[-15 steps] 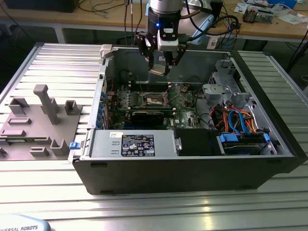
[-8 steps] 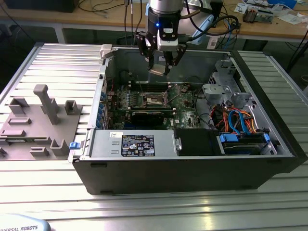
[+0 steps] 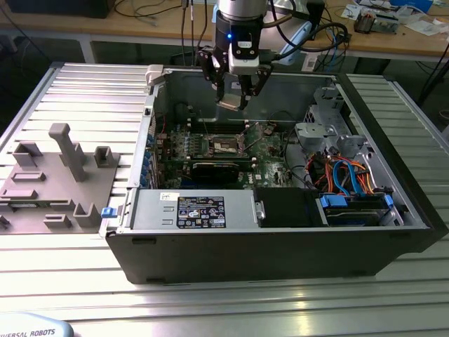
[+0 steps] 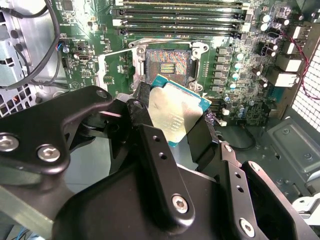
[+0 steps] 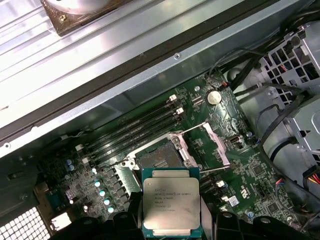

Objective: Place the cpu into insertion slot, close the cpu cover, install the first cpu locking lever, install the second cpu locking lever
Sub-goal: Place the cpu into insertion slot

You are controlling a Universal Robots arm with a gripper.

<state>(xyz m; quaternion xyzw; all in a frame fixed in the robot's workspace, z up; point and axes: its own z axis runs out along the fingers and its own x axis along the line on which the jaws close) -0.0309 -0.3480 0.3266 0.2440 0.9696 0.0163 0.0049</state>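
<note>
My gripper (image 3: 235,91) hangs over the open computer case, shut on the cpu (image 3: 230,104), a flat square chip with a silvery top. In both wrist views the cpu (image 4: 172,110) (image 5: 171,202) sits clamped by its edges between the black fingers (image 4: 142,102), held in the air short of the insertion slot (image 4: 167,62) (image 5: 160,160). The slot (image 3: 228,145) is a dark square socket on the green board, and it lies bare. The cpu cover (image 5: 216,144) (image 4: 116,70) stands swung open beside the socket. Thin wire locking levers (image 5: 192,129) stick up near it.
Long black memory slots (image 4: 180,20) run beside the socket. A power supply (image 3: 200,210) lines the case's near wall. A drive cage with blue and orange cables (image 3: 351,175) fills the exterior view's right. A grey parts fixture (image 3: 56,175) lies outside the case at the left.
</note>
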